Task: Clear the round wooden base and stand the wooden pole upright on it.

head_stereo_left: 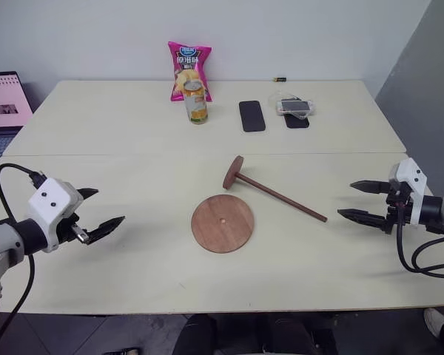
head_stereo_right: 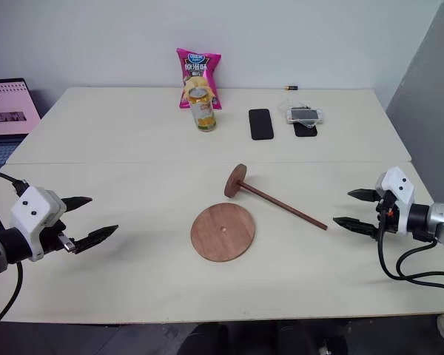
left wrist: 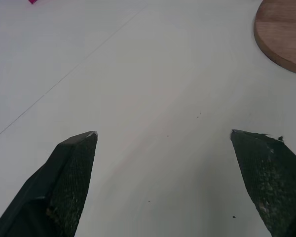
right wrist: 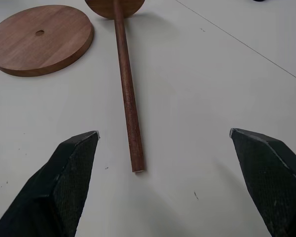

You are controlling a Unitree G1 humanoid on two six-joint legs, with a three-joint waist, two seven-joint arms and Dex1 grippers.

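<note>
Taking the round wooden base (head_stereo_left: 223, 222) as the landmark, the left pincer (head_stereo_left: 103, 215) hovers well off to its left above the table (head_stereo_left: 118, 133), its fingers spread wide and holding nothing. The base lies flat near the table's middle with its centre hole showing and nothing on top, so the clearing part looks done. The wooden pole (head_stereo_left: 277, 194) lies on its side just behind and to the right of the base, its disc end nearest the base's far edge and apart from it, the bare tip pointing away to the right. Further right of the base, the right pincer (head_stereo_left: 362, 201) hangs spread open, empty, facing the pole's bare tip. The step in hand seems to be picking up the pole; next the right pincer must close around the shaft, lift it, and turn it upright over the base.
</note>
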